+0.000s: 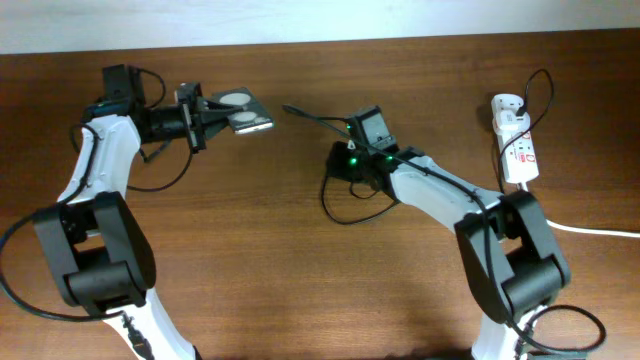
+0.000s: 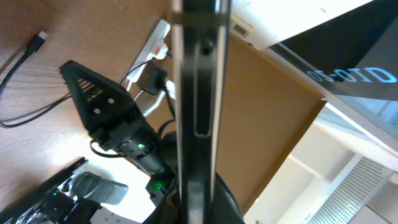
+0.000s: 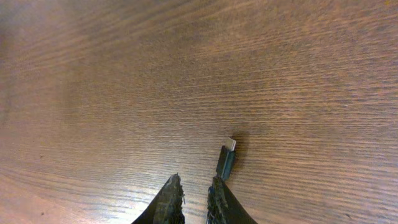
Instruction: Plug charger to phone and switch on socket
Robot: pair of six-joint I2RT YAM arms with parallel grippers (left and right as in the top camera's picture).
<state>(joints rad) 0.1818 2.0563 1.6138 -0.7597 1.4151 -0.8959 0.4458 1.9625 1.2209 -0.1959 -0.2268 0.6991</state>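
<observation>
Overhead, table: brown wood point(image 1: 300, 300), with one arm on each side of it.
Overhead, phone: the phone point(image 1: 250, 116) is far over on the left, two white round patches facing up. I cannot tell whether it touches the wood.
Overhead, left gripper: the left gripper point(image 1: 212, 113) is clamped on the phone's left long side.
Overhead, socket: the socket point(image 1: 517, 150) lies at the far right, well apart from the phone. A white adapter point(image 1: 507, 107) sits at its far end and a thick white cord point(image 1: 595, 229) runs off to the right edge.
Overhead, charger: the charger point(image 1: 323, 197) loops its thin black cable on the wood beside the right arm point(image 1: 430, 185), between phone and socket.
Left wrist, phone: seen edge-on, it is a dark upright bar point(image 2: 196, 93) down the middle of the view. The jaws holding it are hidden behind it.
Left wrist, plug tip: the plug tip point(image 2: 41, 37) lies on the wood at top left, just past the right arm's pointed black end. The socket point(image 2: 158, 36) is farther back.
Right wrist, right gripper: the right gripper point(image 3: 194, 182) has its fingers drawn nearly together, with a thin slit of wood showing between them.
Right wrist, plug tip: small and black with a metal end point(image 3: 227, 158), it is just ahead of the fingertips, its base meeting one finger. I cannot tell whether the cable is pinched.
</observation>
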